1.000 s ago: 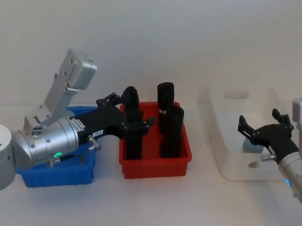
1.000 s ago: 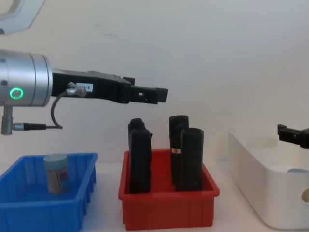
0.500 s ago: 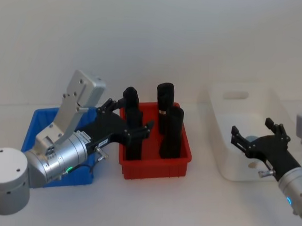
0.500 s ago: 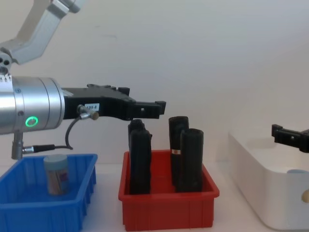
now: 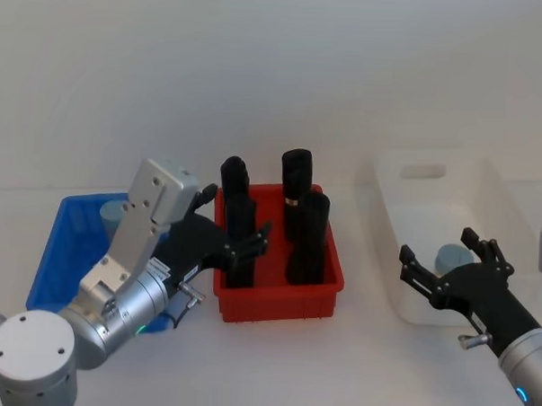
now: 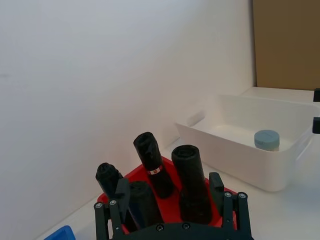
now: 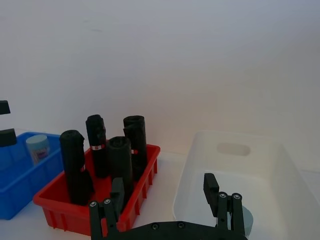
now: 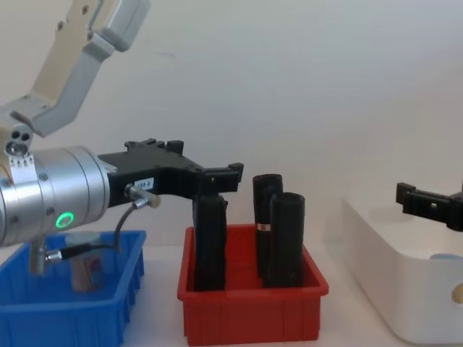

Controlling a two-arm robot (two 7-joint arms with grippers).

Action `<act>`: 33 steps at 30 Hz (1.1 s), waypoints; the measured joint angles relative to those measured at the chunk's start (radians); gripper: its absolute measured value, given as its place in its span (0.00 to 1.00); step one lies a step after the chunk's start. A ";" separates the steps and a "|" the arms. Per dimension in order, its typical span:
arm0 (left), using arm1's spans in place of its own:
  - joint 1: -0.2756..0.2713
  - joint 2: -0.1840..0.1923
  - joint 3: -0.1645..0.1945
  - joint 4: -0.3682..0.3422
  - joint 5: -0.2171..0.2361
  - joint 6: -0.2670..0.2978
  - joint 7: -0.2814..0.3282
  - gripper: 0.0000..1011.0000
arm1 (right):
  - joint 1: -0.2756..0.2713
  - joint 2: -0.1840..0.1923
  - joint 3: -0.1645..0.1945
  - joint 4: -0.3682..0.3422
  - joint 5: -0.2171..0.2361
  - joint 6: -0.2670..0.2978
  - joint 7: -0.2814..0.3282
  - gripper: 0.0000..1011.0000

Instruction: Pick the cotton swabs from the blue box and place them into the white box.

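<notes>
The blue box (image 5: 60, 248) sits at the left with one cotton swabs jar (image 5: 116, 216) at its back, half hidden by my left arm; the jar (image 7: 38, 147) shows plainly in the right wrist view. My left gripper (image 5: 234, 224) hovers open and empty over the near left part of the red bin. The white box (image 5: 434, 188) stands at the right and holds another cotton swabs jar (image 5: 453, 259), upright on its floor. My right gripper (image 5: 438, 253) is open and empty above the white box's near rim, just in front of that jar.
A red bin (image 5: 276, 302) with several tall black rolls (image 5: 307, 236) stands between the two boxes, right under my left gripper's fingers. A plain wall closes off the back. Bare table lies in front of the bins.
The right arm has drawn back toward me. The left gripper sank; the right gripper pulled out of the white box, leaving the jar inside.
</notes>
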 joint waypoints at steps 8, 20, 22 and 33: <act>0.035 -0.008 0.023 -0.007 0.021 -0.049 0.100 0.99 | -0.014 0.004 -0.001 -0.018 0.006 0.002 0.002 0.99; 0.075 -0.017 0.049 -0.015 0.047 -0.107 0.215 0.99 | -0.015 0.004 -0.001 -0.019 0.006 0.001 0.002 0.99; 0.076 -0.017 0.050 -0.015 0.048 -0.108 0.218 0.99 | -0.015 0.004 -0.001 -0.019 0.006 0.001 0.002 0.99; 0.076 -0.016 0.050 -0.016 0.048 -0.109 0.220 0.99 | -0.013 0.003 0.000 -0.017 0.005 0.001 0.004 0.99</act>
